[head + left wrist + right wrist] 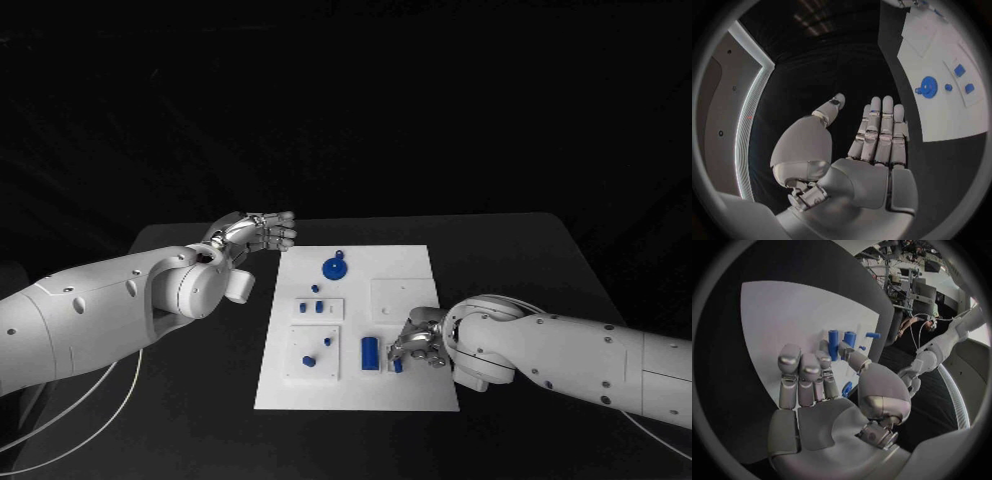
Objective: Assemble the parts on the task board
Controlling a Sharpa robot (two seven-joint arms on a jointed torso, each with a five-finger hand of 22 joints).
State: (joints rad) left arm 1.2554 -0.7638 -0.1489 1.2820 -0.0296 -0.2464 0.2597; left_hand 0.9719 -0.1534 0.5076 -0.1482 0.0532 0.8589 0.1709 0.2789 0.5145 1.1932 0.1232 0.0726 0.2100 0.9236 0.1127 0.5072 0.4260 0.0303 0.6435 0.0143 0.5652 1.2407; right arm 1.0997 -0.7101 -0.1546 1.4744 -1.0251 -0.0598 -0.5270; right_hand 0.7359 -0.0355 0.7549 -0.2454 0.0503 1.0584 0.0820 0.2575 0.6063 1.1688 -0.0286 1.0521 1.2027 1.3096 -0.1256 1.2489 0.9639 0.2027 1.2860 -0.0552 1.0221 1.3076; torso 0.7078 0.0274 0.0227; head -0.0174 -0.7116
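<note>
Head view | blue cylinder [369, 352] lying lengthwise on task board [411, 392] | right hand [415, 342] thumb and finger around a small blue cylinder

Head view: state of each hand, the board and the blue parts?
left hand: raised off the board's far left corner, fingers straight and apart, holds nothing.
right hand: down on the board's near right part, beside the blue cylinder; whether it grips a part is unclear.
task board: flat on the table.
blue round part: lying on the board's far part.
blue cylinder: lying flat on the board.
</note>
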